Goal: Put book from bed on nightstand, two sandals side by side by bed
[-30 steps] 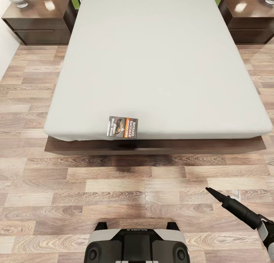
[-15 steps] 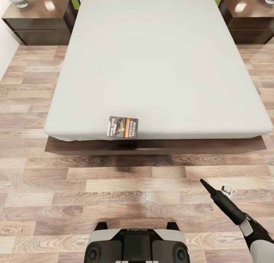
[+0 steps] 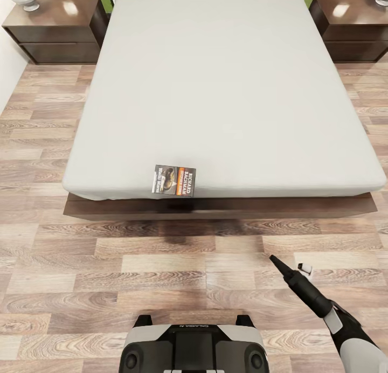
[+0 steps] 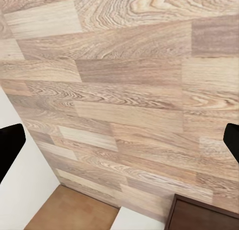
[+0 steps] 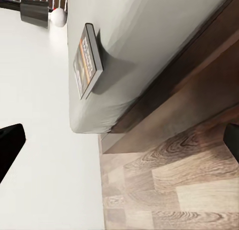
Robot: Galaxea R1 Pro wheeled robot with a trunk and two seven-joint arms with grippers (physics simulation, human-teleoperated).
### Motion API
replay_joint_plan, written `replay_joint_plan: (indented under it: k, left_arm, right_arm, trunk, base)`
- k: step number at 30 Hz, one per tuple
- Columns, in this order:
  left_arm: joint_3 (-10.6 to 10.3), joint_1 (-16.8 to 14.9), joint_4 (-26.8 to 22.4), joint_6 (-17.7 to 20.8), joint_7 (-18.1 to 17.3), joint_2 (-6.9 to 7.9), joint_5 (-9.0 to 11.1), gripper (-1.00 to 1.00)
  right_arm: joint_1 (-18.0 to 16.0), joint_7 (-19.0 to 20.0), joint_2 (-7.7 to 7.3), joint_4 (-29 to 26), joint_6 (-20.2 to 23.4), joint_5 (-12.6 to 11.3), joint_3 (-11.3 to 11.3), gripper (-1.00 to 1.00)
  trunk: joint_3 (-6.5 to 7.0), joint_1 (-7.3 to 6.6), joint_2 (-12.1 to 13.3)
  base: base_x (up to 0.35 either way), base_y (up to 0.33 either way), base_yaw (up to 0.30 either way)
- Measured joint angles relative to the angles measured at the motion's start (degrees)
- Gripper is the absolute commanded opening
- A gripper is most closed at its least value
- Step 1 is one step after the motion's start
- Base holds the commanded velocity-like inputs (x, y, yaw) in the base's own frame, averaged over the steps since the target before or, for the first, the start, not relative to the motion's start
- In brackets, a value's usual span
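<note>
We hold our right pincer (image 3: 276, 262) spread and low, aimed at the book (image 3: 174, 180) lying ahead on the bed's (image 3: 226, 92) near edge.

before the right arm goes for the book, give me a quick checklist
1. Book on the bed, near its foot edge: ok.
2. Book clear of other things: ok.
3. Right gripper at the book: not ok, over the floor, short of the bed.
4. Right jaws open: ok, fingertips at opposite edges of the right wrist view.
5. Nightstand top has room: ok.
6. Sandals located: cannot tell.
</note>
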Motion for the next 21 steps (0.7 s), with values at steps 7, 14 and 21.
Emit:
replay_joint_plan:
  k: [7,14,21]
  left_arm:
    - [0.02,-0.01,0.0,-0.01,0.01,0.01,0.0,1.0]
    - [0.03,0.01,0.0,0.0,0.0,0.01,0.0,1.0]
    - [0.03,0.03,0.0,0.0,0.0,0.01,0.0,1.0]
  right_arm:
    - [0.0,0.45,2.03,0.07,0.16,-0.05,0.43,1.0]
    - [0.01,1.82,4.56,0.05,0.21,0.08,1.86,1.0]
    - [0.04,1.85,6.97,0.04,0.13,0.23,5.87,1.0]
  trunk:
    - [0.0,0.0,0.0]
    - [0.0,0.0,0.0]
    - [0.0,0.0,0.0]
  base:
    - [0.0,0.052,0.0]
    - [0.0,0.066,0.0]
    - [0.0,0.018,0.0]
